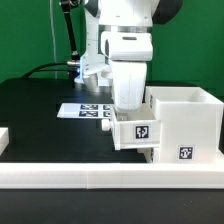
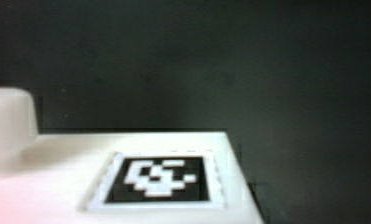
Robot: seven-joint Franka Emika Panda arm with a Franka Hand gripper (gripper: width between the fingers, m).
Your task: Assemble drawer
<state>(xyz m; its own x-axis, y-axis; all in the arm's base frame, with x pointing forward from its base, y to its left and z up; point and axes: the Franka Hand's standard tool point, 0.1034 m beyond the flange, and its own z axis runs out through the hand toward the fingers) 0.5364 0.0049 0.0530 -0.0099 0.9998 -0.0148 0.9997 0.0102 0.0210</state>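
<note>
The robot arm's gripper (image 1: 131, 108) reaches down onto a small white tagged tray (image 1: 137, 131), at the left opening of the cube-shaped shell (image 1: 185, 125) on the black worktop (image 1: 40, 110). Jaws hidden; cannot tell whether they pinch it. Likely tray insertion: next, let go of it if held.

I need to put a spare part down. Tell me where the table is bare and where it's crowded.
Bare black table lies on the exterior view's left, bordered by the marker board and the white border wall. The right is crowded: the claw sits low over a small tray against the drawer shell, close to the wall.
</note>
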